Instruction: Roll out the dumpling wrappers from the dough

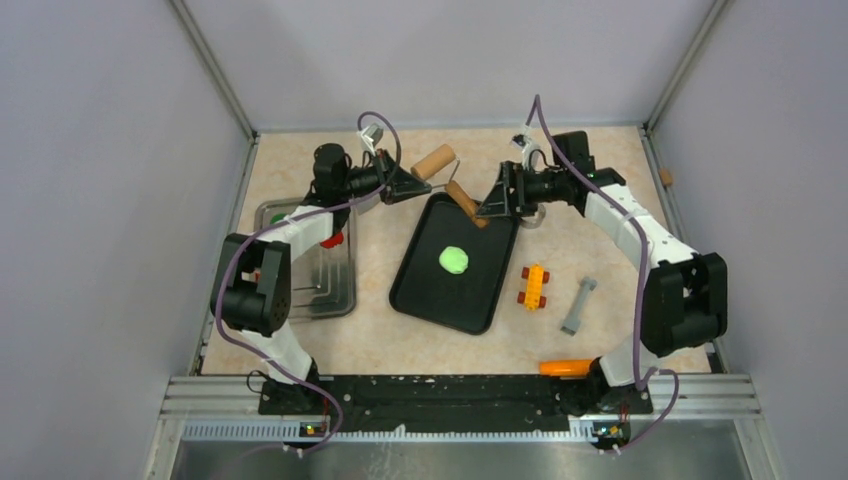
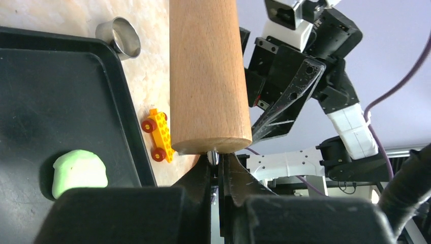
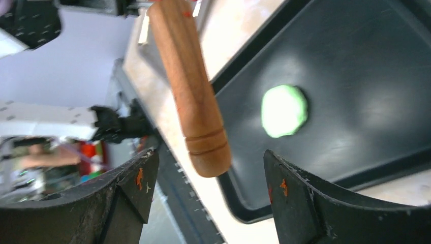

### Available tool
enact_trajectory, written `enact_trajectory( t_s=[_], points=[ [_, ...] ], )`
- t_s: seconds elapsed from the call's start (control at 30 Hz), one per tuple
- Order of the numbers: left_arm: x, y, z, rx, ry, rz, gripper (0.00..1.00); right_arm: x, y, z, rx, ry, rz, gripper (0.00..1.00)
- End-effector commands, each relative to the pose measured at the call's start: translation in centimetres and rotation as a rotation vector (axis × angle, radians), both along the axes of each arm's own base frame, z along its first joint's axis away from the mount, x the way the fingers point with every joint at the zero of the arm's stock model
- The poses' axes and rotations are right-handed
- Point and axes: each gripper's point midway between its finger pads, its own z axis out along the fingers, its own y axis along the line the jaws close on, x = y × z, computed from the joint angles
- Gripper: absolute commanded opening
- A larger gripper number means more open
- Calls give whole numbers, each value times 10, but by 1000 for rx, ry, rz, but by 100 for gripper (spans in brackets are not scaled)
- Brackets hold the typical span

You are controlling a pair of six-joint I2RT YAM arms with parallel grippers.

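The dough (image 1: 454,260) is a small lime-green lump, pressed flattish and roughly round. It lies alone near the middle of the black tray (image 1: 478,298), which sits on the surface (image 1: 380,330) between my two arms. From my left wrist I see only part of it, because my own pincer body cuts off its lower edge.

At the tray's far end my left pincer (image 2: 219,170) is clamped together on the thin metal axle of the rolling pin (image 1: 433,162), right under the end of its thick wooden barrel. Only a stub of that axle shows between my fingers.

The pin's wooden handle (image 3: 190,96) slants over the tray's far edge, its top cut off in my right wrist view. My right pincer (image 3: 208,157) stands wide apart with one jaw on either side of the handle's rounded end. There is a gap on both sides and it grips nothing.

A metal ring cutter (image 2: 122,36) stands on the surface just beside the tray's corner. From above it is mostly hidden behind my right wrist.

Right of the tray lie a yellow toy block (image 1: 533,287) with red wheels and a grey bar (image 1: 579,306). An orange thing (image 1: 565,367) by my right base is half hidden, and I cannot make it out.

On the left, my arm covers much of a clear box (image 1: 340,295). Something red (image 1: 332,240) and a scrap of green (image 1: 277,217) show there, too hidden to name.
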Motion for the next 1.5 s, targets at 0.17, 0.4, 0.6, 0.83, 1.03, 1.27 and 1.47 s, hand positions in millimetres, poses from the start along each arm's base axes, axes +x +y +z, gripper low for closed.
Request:
enact_trajectory(
  t_s=[0.17,0.4,0.6,0.83,1.03,1.27,1.47],
  points=[
    [-21,3,40,-43,-165,-53,0,-17,36,38,362,145,175,71],
    [-21,6,38,-40,-158,-46,0,-15,47,37,390,180,222,57],
    [-17,9,36,-42,-146,-34,0,-27,52,34,401,198,254,54],
    [-11,10,30,-37,-131,-21,0,-29,51,26,389,204,246,32],
    [-14,14,9,80,-177,-45,39,-33,46,21,329,150,244,0],
    [-43,64,-24,438,-437,-125,66,-52,25,7,167,115,243,0],
    [-71,76,3,861,-1109,-231,76,-70,13,-9,89,125,253,0]
  ],
)
